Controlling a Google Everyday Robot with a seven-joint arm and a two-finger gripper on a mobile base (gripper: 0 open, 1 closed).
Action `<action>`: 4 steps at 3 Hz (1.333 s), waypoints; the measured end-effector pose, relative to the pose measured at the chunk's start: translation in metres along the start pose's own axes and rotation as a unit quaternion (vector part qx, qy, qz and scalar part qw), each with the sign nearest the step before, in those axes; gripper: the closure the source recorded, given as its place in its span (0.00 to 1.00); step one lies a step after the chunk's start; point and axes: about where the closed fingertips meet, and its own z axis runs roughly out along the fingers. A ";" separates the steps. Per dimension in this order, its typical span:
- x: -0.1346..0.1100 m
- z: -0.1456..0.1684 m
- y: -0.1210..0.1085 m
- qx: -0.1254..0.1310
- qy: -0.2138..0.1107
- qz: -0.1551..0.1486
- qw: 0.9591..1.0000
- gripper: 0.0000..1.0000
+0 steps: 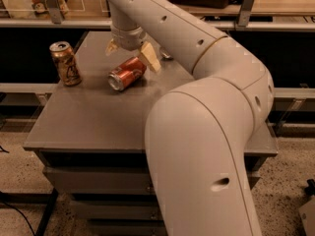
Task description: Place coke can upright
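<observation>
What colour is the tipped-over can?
The coke can is orange-red with silver ends; camera view. The gripper hovers open above it.

You have dim, warm light from above. The gripper, fingers spread, hangs just over the coke can just left of centre in the far half of the table. The can's silver end glints faintly, and the arm's pale shell shines softly.
</observation>
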 end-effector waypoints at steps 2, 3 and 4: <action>-0.001 0.001 0.004 -0.003 -0.001 -0.003 1.000 0.00; -0.004 0.005 0.006 -0.010 -0.005 -0.010 1.000 0.18; -0.004 0.009 0.008 -0.016 -0.008 -0.011 1.000 0.35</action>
